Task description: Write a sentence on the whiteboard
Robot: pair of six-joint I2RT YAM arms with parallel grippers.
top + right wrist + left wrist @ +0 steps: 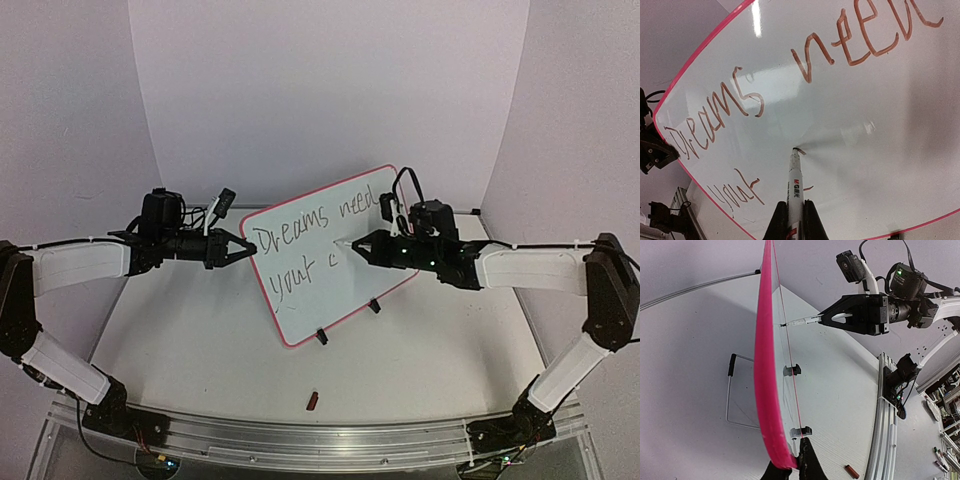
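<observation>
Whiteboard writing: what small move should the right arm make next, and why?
Probably draw the right gripper's marker on into the next letter: its tip touches the whiteboard, clamped by the left gripper, past "your c", and the sentence looks unfinished.

So the rectangular glossy white whiteboard with the thin pink-red frame [345,215] stands in the middle of the flat white table [200,340]. It sits on two small black clip feet [322,336] along its bottom edge, written face towards the near side. The left claw [248,249] comes in from the left and is clamped on the whiteboard's left edge, a finger on either side of the frame. The right claw [355,247] is on the right, in front of the face, pinching a slim white plastic marker [795,185]. The marker's tip touches the whiteboard just right of the lower line of writing. A small reddish-brown cap [313,401] lies on the table nearer than the whiteboard, close to the silver metal rail [300,440] at the near edge.
</observation>
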